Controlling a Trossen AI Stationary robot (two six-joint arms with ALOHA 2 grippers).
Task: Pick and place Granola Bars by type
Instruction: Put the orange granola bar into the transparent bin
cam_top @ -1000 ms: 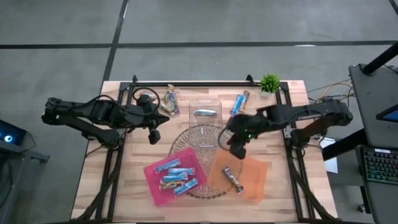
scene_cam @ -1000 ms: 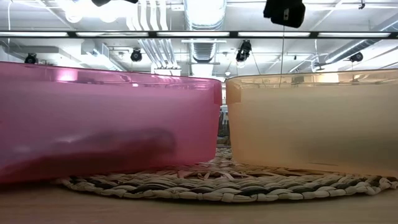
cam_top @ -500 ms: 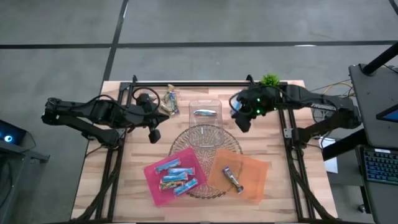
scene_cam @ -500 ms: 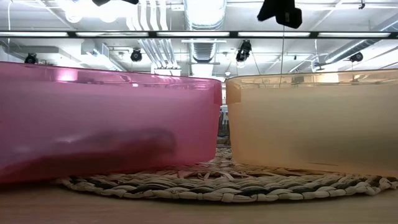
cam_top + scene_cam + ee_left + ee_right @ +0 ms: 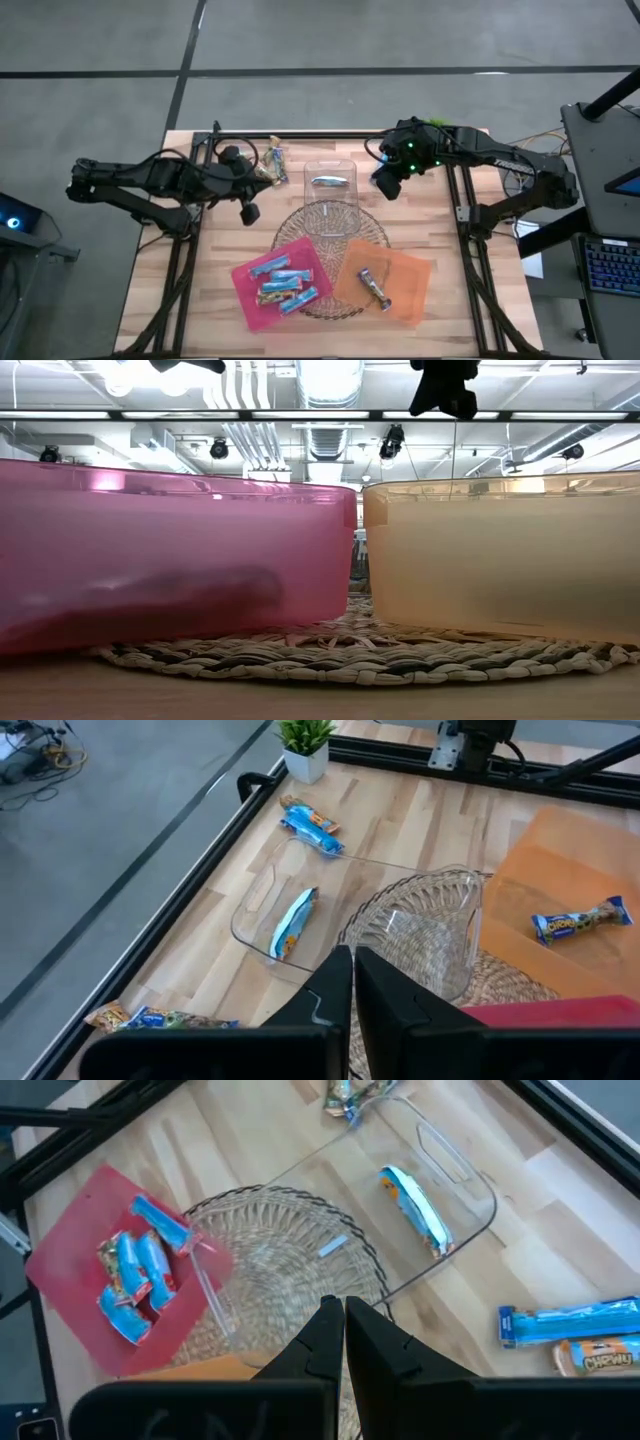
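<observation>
I see a light wooden bench (image 5: pixel 220 290). Directly on it lie a round woven mat (image 5: pixel 300 222), a clear plastic box (image 5: pixel 329 167), a small potted plant (image 5: pixel 305 746), and loose granola bars (image 5: pixel 273 161) near the far edge.

Granola Bars (image 5: pixel 283 281): several blue-wrapped bars lie clustered flat on pink; one on orange, one in the clear box, others on bare wood.

Pink tray (image 5: pixel 248 287) and orange tray (image 5: pixel 408 285) side by side on woven round mat (image 5: pixel 335 222), near edge of wooden surface (image 5: pixel 210 285). Clear plastic box (image 5: pixel 329 170) partly on far part of mat. Small potted plant (image 5: pixel 436 129) at far corner. Keyboard (image 5: pixel 610 272) off surface.
</observation>
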